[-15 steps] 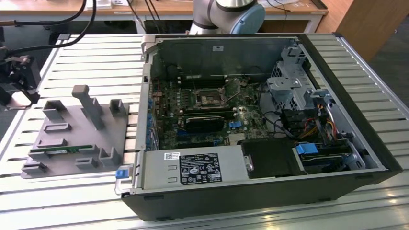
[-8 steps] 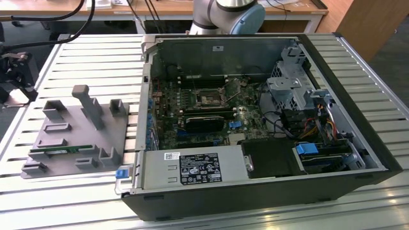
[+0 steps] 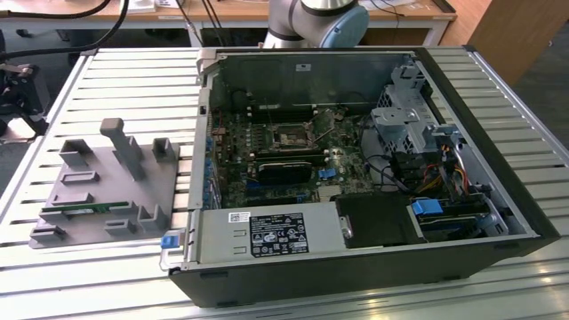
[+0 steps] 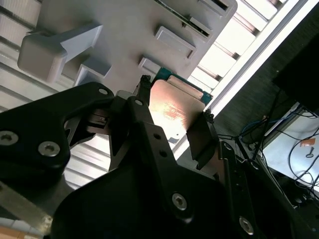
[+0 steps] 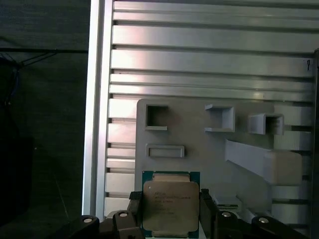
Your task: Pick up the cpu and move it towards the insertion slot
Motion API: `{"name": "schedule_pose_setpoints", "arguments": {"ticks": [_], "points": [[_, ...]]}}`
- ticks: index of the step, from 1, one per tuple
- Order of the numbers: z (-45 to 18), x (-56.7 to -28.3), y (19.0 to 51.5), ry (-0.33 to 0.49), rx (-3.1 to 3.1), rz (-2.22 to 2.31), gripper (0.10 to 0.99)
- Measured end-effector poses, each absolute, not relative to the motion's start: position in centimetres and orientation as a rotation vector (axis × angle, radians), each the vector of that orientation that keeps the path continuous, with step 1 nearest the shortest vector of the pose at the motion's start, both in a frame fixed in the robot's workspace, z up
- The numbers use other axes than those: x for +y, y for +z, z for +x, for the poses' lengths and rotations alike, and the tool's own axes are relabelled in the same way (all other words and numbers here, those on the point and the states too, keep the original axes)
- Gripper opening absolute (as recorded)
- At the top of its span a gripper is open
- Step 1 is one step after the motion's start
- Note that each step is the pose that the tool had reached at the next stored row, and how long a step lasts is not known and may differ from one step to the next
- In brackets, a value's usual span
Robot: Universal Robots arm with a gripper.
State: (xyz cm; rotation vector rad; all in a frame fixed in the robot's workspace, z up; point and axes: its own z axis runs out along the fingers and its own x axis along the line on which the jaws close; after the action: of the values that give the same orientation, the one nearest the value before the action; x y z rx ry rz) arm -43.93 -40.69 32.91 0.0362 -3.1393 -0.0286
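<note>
The cpu (image 5: 170, 205) is a flat square chip with a silver-grey top and a green rim. In both wrist views it sits between my black fingers (image 5: 207, 211), held well above the grey holder plate (image 5: 199, 149). My gripper (image 5: 170, 214) is shut on the chip's two opposite edges. The second wrist view shows the same cpu (image 4: 174, 112) in the gripper (image 4: 174, 122), its top catching the light. The insertion slot (image 3: 292, 137) is a square socket with a metal frame on the motherboard inside the open computer case (image 3: 356, 273).
The grey holder plate (image 3: 98, 193) with raised blocks lies on the slatted metal table (image 3: 133, 80) at the exterior view's left and carries a thin green memory stick (image 3: 76, 210). The case holds a black card (image 3: 284, 170), cables and a drive cage (image 3: 404, 110). The arm's base (image 3: 320, 20) stands behind the case.
</note>
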Motion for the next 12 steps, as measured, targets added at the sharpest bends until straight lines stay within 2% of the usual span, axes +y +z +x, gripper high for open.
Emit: {"name": "schedule_pose_setpoints", "arguments": {"ticks": [12], "points": [[-43.9,-40.6,35.2,-0.029,-3.139,0.036,0.541]]}}
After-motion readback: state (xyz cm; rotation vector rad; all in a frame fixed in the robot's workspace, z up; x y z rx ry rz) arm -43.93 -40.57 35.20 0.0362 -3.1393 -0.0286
